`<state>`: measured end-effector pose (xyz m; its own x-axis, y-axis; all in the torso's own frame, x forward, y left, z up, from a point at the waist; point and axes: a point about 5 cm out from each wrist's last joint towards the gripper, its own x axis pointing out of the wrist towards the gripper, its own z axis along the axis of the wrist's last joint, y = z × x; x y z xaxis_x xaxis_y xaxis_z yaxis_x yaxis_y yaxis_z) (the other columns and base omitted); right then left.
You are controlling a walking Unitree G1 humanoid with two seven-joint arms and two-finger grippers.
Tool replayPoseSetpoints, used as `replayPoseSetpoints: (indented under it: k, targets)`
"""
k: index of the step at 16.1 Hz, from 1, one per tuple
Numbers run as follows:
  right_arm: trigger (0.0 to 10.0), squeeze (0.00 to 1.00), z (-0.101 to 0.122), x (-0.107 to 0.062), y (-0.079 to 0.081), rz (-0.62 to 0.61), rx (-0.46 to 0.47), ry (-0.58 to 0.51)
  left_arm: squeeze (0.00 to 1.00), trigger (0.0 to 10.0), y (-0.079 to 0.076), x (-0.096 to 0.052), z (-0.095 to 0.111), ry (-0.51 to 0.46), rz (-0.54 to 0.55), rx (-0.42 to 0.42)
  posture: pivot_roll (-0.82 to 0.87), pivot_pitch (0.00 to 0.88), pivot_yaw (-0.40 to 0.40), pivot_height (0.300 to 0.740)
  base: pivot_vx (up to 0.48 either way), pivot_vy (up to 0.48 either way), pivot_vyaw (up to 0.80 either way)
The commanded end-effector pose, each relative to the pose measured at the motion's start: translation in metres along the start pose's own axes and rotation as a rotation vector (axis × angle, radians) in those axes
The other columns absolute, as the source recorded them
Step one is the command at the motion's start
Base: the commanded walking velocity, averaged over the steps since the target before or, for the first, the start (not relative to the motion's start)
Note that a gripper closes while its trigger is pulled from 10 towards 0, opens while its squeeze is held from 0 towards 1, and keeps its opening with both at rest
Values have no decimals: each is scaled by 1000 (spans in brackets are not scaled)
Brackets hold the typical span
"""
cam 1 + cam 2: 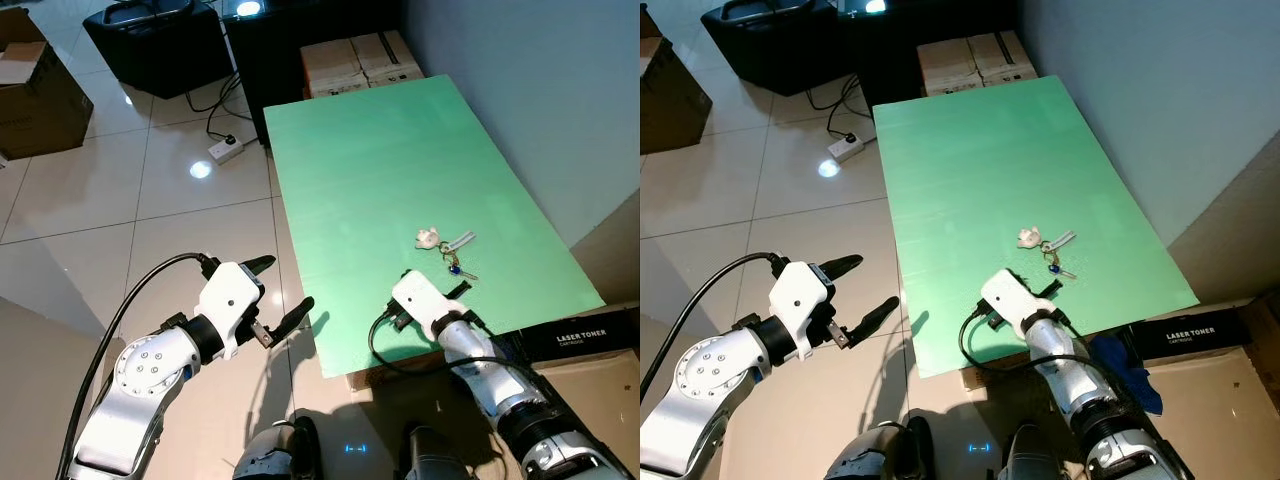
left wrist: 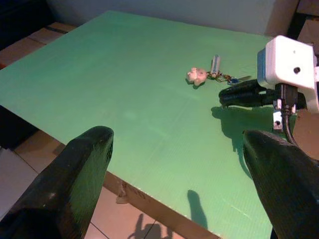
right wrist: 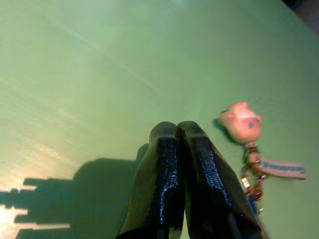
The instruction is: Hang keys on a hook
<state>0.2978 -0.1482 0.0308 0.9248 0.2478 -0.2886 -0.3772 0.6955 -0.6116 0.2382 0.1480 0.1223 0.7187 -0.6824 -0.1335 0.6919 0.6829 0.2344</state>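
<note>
The keys [image 1: 448, 249] lie on the green table [image 1: 400, 170] near its front right: a small pink charm [image 3: 241, 122], a white strap and a blue-headed key on one ring. My right gripper [image 1: 460, 290] hovers low over the table just in front of the keys, its fingers [image 3: 179, 144] pressed together and holding nothing. My left gripper [image 1: 282, 295] is off the table's left edge above the floor, its fingers [image 2: 84, 159] spread wide open and empty. From the left wrist the keys [image 2: 212, 75] lie beyond the right gripper [image 2: 227, 94].
Cardboard boxes [image 1: 360, 60] stand at the table's far end, beside a black case [image 1: 160, 40]. A white power strip [image 1: 226, 150] and cable lie on the tiled floor. A toner box [image 1: 590, 340] sits at the front right. A grey wall [image 1: 560, 90] runs along the table's right side.
</note>
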Motion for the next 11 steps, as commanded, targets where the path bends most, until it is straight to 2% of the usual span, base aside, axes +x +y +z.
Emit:
replayPoseSetpoints:
  k: [1, 3, 4, 5, 11]
  targets:
    - [10000, 0, -8, -5, 16, 51, 4, 42, 0, 10000, -5, -2, -2, 9, -26, 10, -14, 217, 119, 740, 0, 0, 0]
    - [10000, 0, -12, -6, 17, 54, 27, 67, 0, 10000, -5, -1, -2, 9, -28, 13, -14, 212, 121, 740, 0, 0, 0]
    - [10000, 792, -13, -6, 17, 49, 29, 74, 0, 10000, -5, -1, -2, 9, -30, 15, -14, 212, 122, 740, 0, 0, 0]
    - [10000, 1000, -15, -7, 16, 43, 34, 79, 0, 10000, -5, -1, -2, 8, -31, 16, -15, 211, 123, 740, 0, 0, 0]
    - [10000, 1000, -23, -11, 12, -5, 60, 110, 0, 10000, -7, -1, 0, 1, -37, 19, -11, 213, 126, 740, 0, 0, 0]
